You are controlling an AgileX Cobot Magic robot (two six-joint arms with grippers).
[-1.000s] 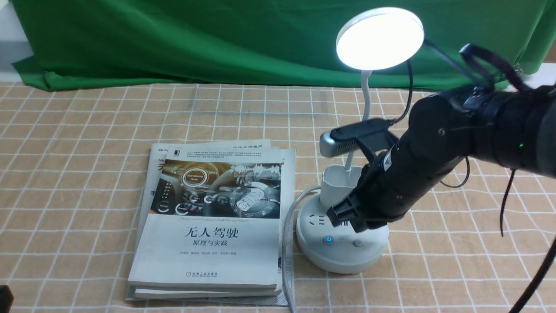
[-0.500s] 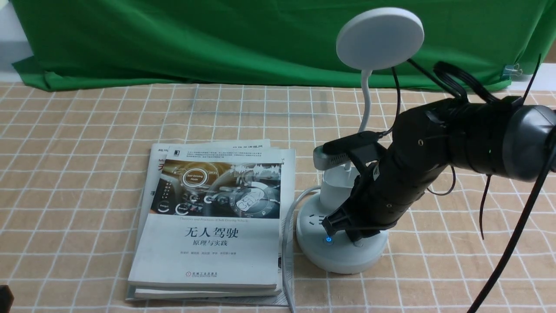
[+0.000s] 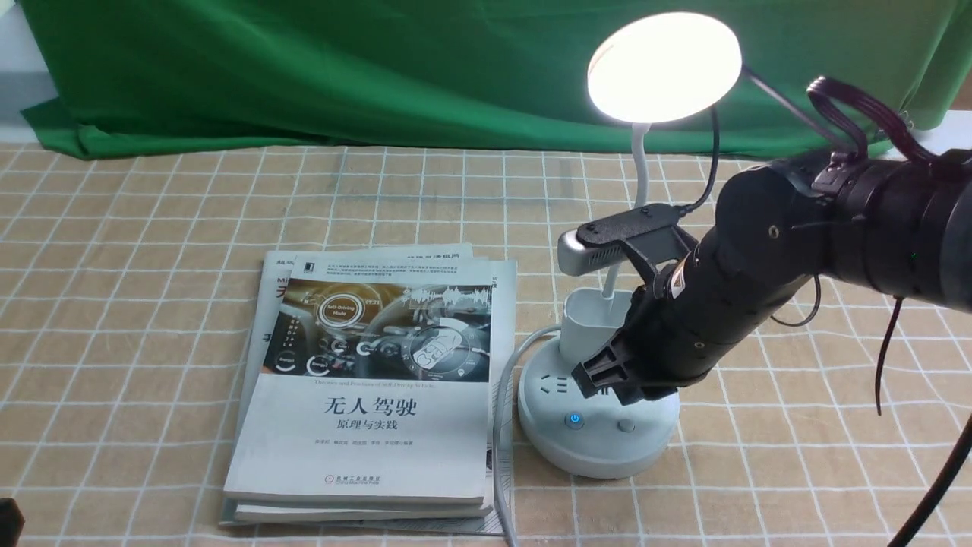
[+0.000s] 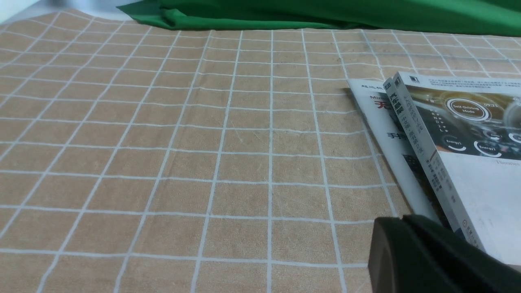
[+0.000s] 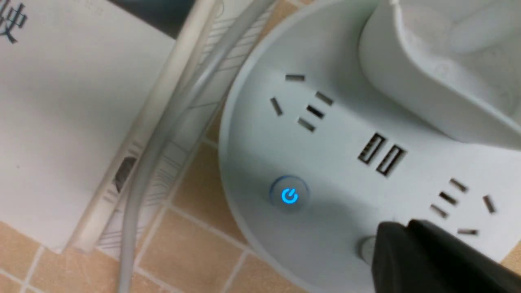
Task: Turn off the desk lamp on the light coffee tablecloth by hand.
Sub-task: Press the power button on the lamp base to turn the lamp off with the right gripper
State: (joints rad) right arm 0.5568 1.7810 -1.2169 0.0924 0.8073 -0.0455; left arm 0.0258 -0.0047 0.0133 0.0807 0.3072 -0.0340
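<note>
Status: not done, lamp is lit.

Nearest to me: my left claw [image 4: 407, 248] hangs above the table near the corner of the book stack [image 3: 372, 395]. Its fingers look pressed together, with only a seam showing. It has no part in this job.

Next out: the desk lamp [image 3: 600, 448] stands on the light coffee tablecloth [image 3: 152, 304], just right of the books, with its white cord [image 3: 501, 403] running between them. The blue power button [image 3: 575, 419] on the front of the base glows. The plain grey button [image 3: 626, 426] sits beside it.

My right claw [image 3: 619, 387] is closed and holds nothing. It's angled down over the base, just behind the two buttons. In the wrist view the tip [image 5: 390, 240] overlaps the edge of the grey button. From the front it looks lifted clear, so I read no contact, though I can't be certain.

Further back: the pen cup [image 3: 588, 323] and the neck, with my wrist in front of part of them. The lamp head [image 3: 664, 67] is bright against the green backdrop [image 3: 304, 68].

Done: claw positioned over the controls.
Left: a press that actually kills the light. I can't tell from here which button does that. After that, lift off and check the head is dark.
</note>
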